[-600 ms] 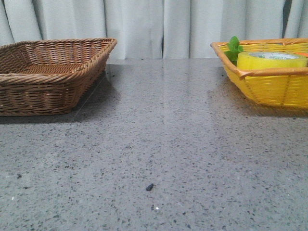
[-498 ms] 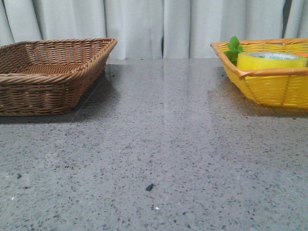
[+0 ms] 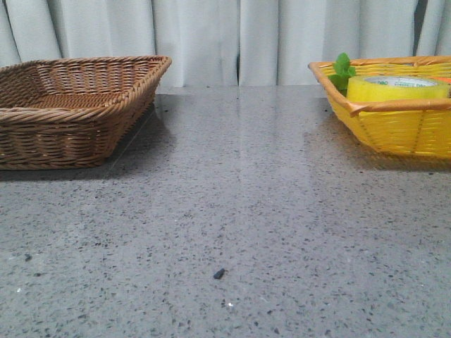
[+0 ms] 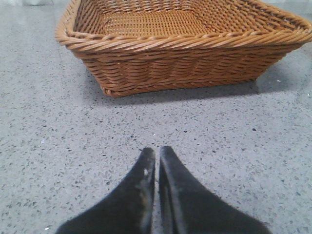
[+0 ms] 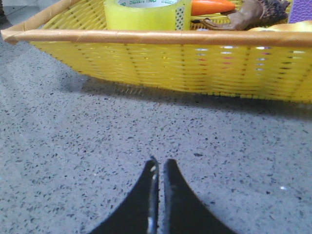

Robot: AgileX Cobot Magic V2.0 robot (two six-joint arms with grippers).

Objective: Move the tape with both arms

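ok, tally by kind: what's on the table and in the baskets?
Baskets: 2, brown wicker basket, yellow basket
Tape roll: 1
Carrot: 1
Green leaves: 1
Brown dried item: 1
Purple item: 1
Pale yellow item: 1
Total: at least 8

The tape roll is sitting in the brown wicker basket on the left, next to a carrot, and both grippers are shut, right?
Not quite. The tape roll sits in the yellow basket on the right, as the front view shows; the brown wicker basket looks empty. The rest holds: a carrot lies beside it, and the left gripper and right gripper are shut.
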